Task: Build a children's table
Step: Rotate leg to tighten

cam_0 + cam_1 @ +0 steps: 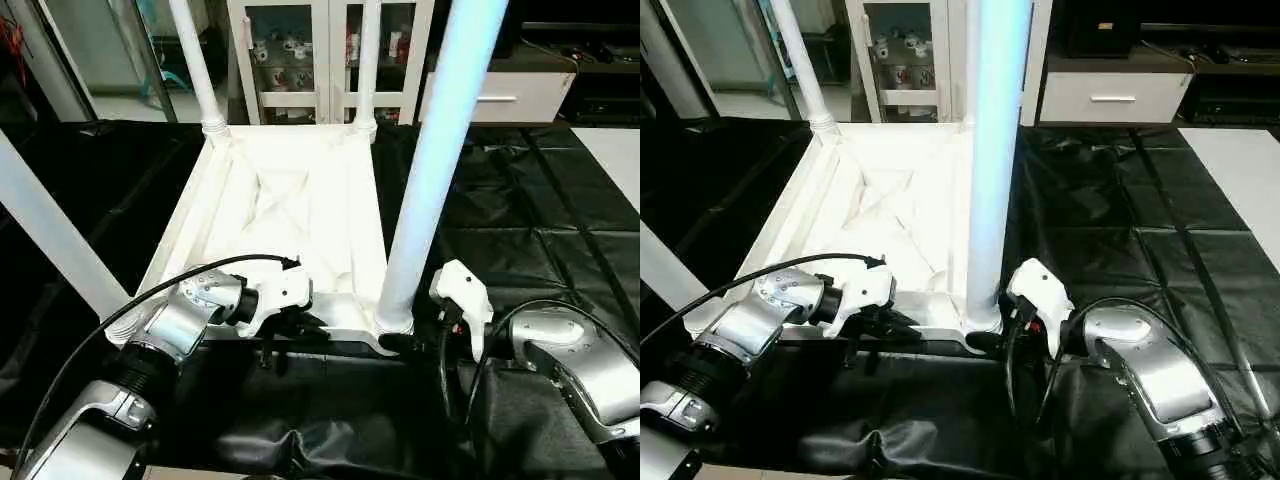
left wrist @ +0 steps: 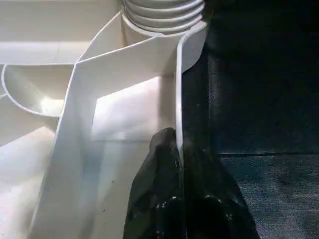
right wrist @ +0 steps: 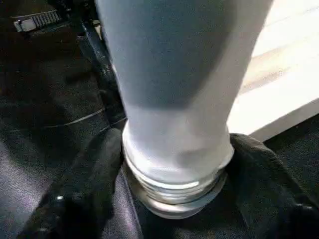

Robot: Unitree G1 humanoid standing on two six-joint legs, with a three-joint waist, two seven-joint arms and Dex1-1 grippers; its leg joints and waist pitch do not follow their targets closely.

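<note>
Black-covered work surface (image 1: 560, 220); left gripper (image 2: 178, 164) pinches tabletop (image 1: 290, 200) rim; right gripper (image 3: 174, 164) clamps leg (image 1: 435, 160) base; cross-threading risk if leg tilts.

White tabletop (image 1: 290, 215) lies upside down, four legs (image 1: 440, 150) standing upright.

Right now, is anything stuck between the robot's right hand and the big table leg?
No, nothing visible. The right gripper already has its black fingers on either side of the near leg, at its ribbed base by the tabletop corner.
</note>
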